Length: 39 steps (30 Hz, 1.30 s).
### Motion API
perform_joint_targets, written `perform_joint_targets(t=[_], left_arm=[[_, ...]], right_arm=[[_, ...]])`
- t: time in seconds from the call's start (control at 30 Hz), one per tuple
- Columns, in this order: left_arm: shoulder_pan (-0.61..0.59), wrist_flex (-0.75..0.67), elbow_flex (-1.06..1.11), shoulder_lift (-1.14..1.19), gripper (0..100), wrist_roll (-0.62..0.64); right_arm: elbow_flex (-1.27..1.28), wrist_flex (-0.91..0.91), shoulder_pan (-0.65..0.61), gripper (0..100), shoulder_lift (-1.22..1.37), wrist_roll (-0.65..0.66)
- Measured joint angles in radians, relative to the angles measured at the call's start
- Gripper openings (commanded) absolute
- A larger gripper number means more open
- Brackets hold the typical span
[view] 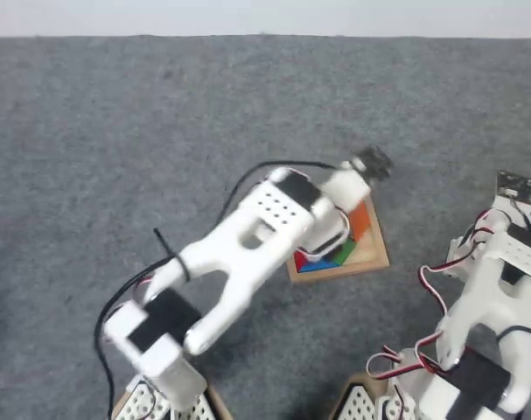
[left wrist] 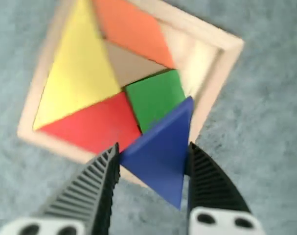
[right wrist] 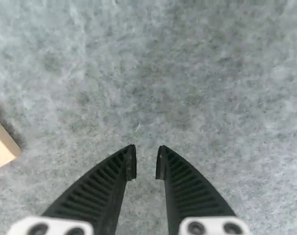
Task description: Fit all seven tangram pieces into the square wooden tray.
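Bench: grey carpet-like covering (view: 116, 131), with a pale wall (view: 265, 17) strip behind its far edge.
Tray: square wooden tray (view: 376, 255) right of centre, partly under the left arm.
Seated pieces: yellow triangle (left wrist: 79, 78), orange piece (left wrist: 131, 27), tan triangle (left wrist: 126, 66), red piece (left wrist: 94, 125) and green square (left wrist: 155, 98) lie flat; bare slot (left wrist: 194, 61) by one corner.
Left gripper (left wrist: 153, 149): clamped on blue triangle (left wrist: 163, 152), which crosses the tray's rim, tip over the green square.
Right gripper (right wrist: 145, 161): fingers slightly apart, nothing between, above bare covering near a tray corner.
Open room: broad bare stretch beyond and left of the tray.
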Motion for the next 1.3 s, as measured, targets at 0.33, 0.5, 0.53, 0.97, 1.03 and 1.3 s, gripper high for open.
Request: perform_joint_targets(t=[0.33,0.5,0.53,0.97,1.03,1.3], left_arm=[[-0.028,0.068,-0.160,0.100,15,-0.562],[-0.023,0.066,-0.172,0.100,15,-0.732],[-0.023,0.061,-0.173,0.100,15,-0.740],[-0.026,-0.054,-0.192,0.164,15,-0.663],[-0.026,-0.058,-0.213,0.207,15,-0.663],[0.028,0.000,-0.400,0.361,15,-0.661]], right_arm=[[0.000,0.000,0.000,9.0,0.000,0.015],[0.000,0.000,0.029,9.0,0.000,0.023],[-0.005,0.000,0.046,9.0,0.000,0.021],[-0.032,0.075,0.339,9.0,-0.187,0.054],[-0.032,0.114,0.393,9.0,-0.270,0.077],[-0.031,0.124,0.582,9.0,-0.362,0.155]])
